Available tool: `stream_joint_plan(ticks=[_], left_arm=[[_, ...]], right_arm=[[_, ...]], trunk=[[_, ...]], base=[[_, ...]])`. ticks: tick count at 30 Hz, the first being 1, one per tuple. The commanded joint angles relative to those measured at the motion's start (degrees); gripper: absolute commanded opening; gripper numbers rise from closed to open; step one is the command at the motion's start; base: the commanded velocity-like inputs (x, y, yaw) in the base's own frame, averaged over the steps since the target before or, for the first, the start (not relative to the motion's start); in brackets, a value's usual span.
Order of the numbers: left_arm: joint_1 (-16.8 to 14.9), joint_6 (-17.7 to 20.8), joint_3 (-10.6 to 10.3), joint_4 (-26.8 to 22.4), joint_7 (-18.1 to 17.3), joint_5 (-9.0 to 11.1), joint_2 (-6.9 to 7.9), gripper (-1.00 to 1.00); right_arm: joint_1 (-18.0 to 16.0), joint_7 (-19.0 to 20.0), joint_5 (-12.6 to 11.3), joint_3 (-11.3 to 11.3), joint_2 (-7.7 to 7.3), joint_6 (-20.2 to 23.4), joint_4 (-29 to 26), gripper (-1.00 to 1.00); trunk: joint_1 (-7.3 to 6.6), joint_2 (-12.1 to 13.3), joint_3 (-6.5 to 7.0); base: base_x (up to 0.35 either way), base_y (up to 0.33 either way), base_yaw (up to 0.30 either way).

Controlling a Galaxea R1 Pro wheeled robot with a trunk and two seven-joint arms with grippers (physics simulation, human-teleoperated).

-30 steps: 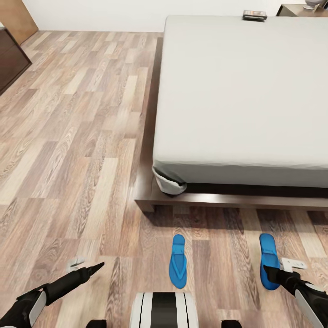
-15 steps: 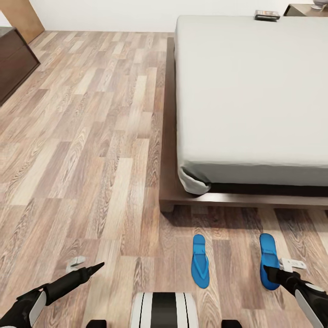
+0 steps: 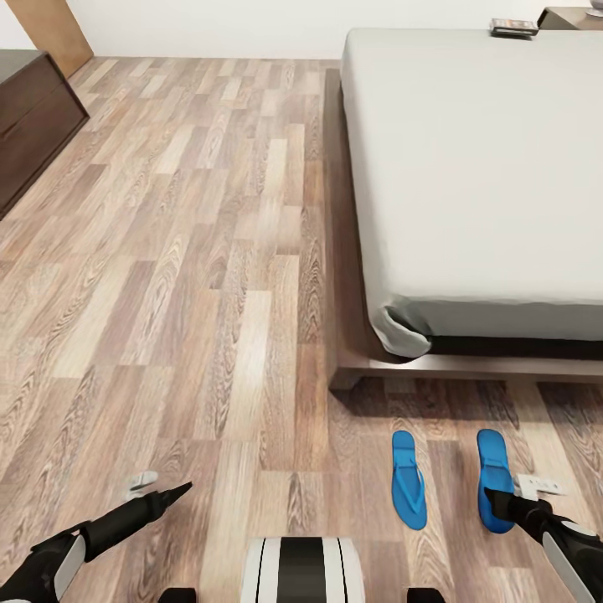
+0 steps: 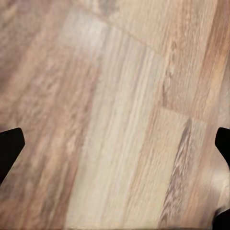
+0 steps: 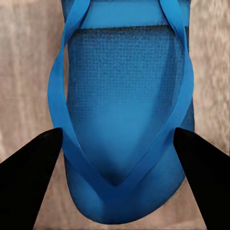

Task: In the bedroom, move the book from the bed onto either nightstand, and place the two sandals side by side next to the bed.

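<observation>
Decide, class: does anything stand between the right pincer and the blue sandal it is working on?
Nothing visible does. In the right wrist view, the right pincer has its fingers closed on the sandal, with only bare wood floor around it. The two are in contact.

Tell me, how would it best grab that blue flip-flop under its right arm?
Probably from straight above, pinching the right flip-flop across its width near the toe end, where the straps meet. It is held up off the floor, sole down, by the side edges. The right tool is already closed on it, one finger at each edge.
</observation>
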Motion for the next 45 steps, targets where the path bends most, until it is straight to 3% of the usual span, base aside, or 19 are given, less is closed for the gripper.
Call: stream_joint_plan(ticks=[1,8,45], left_arm=[[-0.03,0.60,0.09,0.05,-0.20,0.33,-0.03,1.00],[-0.03,0.54,0.16,0.05,-0.20,0.33,0.03,1.00],[-0.03,0.47,0.36,0.05,-0.24,0.42,0.05,1.00]], right_arm=[[0.01,0.22,-0.30,-0.18,0.00,0.38,-0.13,-1.00],[0.01,0.22,-0.30,-0.18,0.02,0.36,-0.09,-1.00],[0.01,0.22,-0.30,-0.09,0.03,0.36,-0.08,-1.00]], trunk=[[-0.01,-0.01,-0.03],[-0.01,-0.01,-0.03],[-0.01,-0.01,-0.03]], base=[[0.000,0.315,0.000],[0.000,0.245,0.000],[0.043,0.032,0.000]])
